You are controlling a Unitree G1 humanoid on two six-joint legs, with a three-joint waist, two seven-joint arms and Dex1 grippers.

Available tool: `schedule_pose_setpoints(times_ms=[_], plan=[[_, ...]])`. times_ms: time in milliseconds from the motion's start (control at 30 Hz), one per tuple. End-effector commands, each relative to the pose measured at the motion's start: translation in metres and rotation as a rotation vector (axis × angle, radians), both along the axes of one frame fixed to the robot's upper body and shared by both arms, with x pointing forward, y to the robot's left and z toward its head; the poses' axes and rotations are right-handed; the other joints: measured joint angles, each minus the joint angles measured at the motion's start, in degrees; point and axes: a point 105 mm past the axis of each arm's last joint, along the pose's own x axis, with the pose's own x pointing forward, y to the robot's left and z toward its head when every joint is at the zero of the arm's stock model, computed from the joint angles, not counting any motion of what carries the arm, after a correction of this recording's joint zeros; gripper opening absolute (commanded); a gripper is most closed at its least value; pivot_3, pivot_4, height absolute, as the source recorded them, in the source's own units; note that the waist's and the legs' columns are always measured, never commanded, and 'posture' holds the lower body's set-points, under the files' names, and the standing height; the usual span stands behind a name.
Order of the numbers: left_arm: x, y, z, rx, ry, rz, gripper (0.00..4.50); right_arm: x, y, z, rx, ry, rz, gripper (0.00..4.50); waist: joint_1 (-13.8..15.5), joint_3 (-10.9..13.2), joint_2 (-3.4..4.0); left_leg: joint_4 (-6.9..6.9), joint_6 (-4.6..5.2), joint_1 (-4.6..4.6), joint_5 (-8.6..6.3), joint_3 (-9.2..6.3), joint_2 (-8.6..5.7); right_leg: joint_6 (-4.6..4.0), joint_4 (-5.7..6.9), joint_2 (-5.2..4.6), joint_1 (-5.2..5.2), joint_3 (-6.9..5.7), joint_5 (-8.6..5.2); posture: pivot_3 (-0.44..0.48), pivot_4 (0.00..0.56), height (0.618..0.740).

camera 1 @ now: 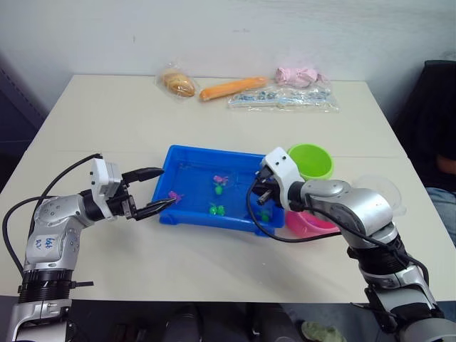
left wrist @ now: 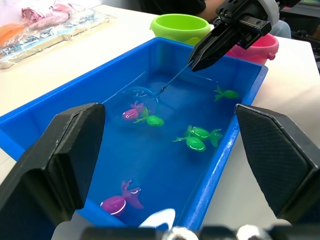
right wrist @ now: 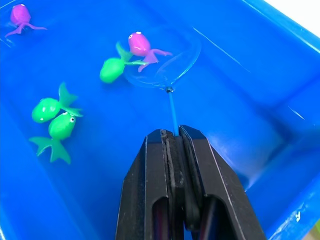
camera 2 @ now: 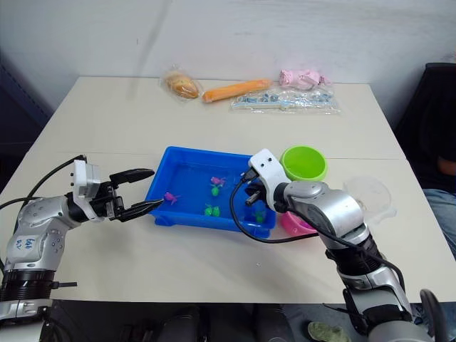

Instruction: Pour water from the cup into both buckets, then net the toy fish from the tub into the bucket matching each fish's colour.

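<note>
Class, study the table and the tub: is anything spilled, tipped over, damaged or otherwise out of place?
Nothing stands out. The tub sits flat with the fish inside it, both buckets stand upright beside it, and no spill shows on the table.

Both arms are built of rounded, brushed silver-grey shells, jointed by black ribbed collars near the elbows. The left forearm shell carries a small blue printed marking on a pale patch. Each wrist ends in a blocky white housing with rounded corners. From the housing springs a claw: the left claw [camera 1: 152, 191] has two long black fingers that taper to points, and up close their inner pads [left wrist: 67, 155] show a finely textured, matte surface. The right claw [right wrist: 178, 134] has smooth, glossy black fingers with a narrow groove along each. Thin black cables loop loosely beside each forearm, running from the wrist housing back toward the elbow.
</note>
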Motion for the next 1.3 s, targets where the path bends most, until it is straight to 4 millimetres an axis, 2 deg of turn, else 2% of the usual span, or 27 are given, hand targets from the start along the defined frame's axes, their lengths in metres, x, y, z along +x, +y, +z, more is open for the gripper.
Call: schedule_pose_setpoints(times_ms=[33, 233, 567, 933, 1067, 1300], plan=[[-0.001, 0.003, 0.006, 0.001, -0.035, 0.000, 4.46, 0.000, 0.003, 0.011, -0.004, -0.068, 0.033, 0.00, -0.01, 0.00, 0.00, 0.00, 0.00, 0.00, 0.00, 0.00, 0.00, 0.00, 0.00, 0.00, 0.00, 0.00, 0.00, 0.000, 0.150, 0.740], [0.000, 0.004, 0.006, 0.002, -0.033, -0.003, 4.46, 0.004, 0.006, 0.010, 0.030, -0.082, 0.039, 0.00, 0.00, 0.00, 0.00, 0.02, 0.00, 0.00, 0.00, 0.00, -0.01, 0.00, 0.01, 0.01, 0.00, -0.02, 0.00, 0.000, 0.150, 0.740], [0.000, 0.007, 0.005, 0.010, -0.031, -0.008, 4.46, 0.005, 0.020, 0.012, 0.080, -0.094, 0.105, 0.00, -0.03, 0.00, 0.00, 0.10, 0.01, -0.01, -0.01, 0.00, -0.01, 0.00, 0.05, 0.03, 0.00, -0.05, 0.00, 0.000, 0.150, 0.740], [-0.001, 0.008, 0.006, 0.016, -0.033, -0.008, 4.46, 0.014, 0.025, 0.002, 0.071, -0.101, 0.096, 0.00, -0.14, 0.00, 0.00, 0.15, 0.01, -0.01, -0.01, 0.01, 0.00, 0.00, 0.11, 0.04, 0.00, -0.06, 0.00, 0.000, 0.150, 0.740], [-0.001, 0.009, 0.007, 0.019, -0.034, -0.004, 4.46, 0.014, 0.030, 0.009, 0.173, -0.063, 0.081, 0.00, -0.16, 0.00, 0.00, 0.17, 0.01, -0.01, -0.01, 0.00, 0.00, 0.00, 0.13, 0.03, 0.00, -0.06, 0.00, 0.000, 0.150, 0.740], [-0.001, 0.019, 0.014, 0.029, -0.034, 0.013, 4.46, 0.003, 0.025, 0.033, 0.307, -0.005, 0.085, 0.00, -0.06, 0.00, 0.00, 0.18, 0.01, -0.02, -0.01, -0.01, 0.00, 0.00, 0.15, -0.01, 0.00, -0.08, 0.00, 0.000, 0.150, 0.740]])
